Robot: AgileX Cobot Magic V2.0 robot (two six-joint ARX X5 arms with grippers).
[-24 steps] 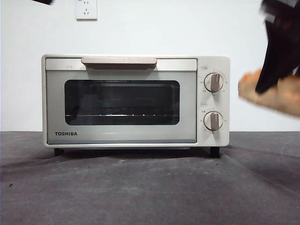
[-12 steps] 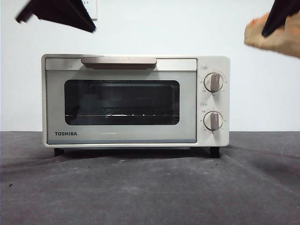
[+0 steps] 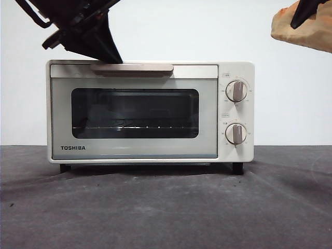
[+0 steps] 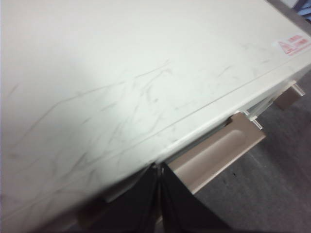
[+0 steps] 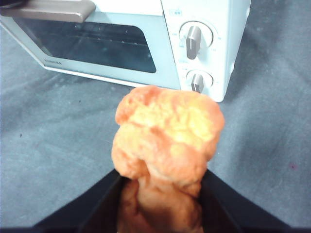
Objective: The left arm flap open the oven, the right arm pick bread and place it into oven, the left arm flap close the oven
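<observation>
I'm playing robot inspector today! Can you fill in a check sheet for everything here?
Surface: dark grey cloth, wrinkled.
Oven: door shut, wire rack visible through the window, both knobs pointing up.
Handle: beige bar along the door's top.
Bread: orange lumpy loaf, held up in the air, right of the oven.
Clutter: nothing seen.
Left gripper: fingers together, tips at the handle, just left of its middle.
Right gripper: fingers clamped on the bread.
Cables: one black loop on the left arm.
Surroundings: white wall, socket.
</observation>
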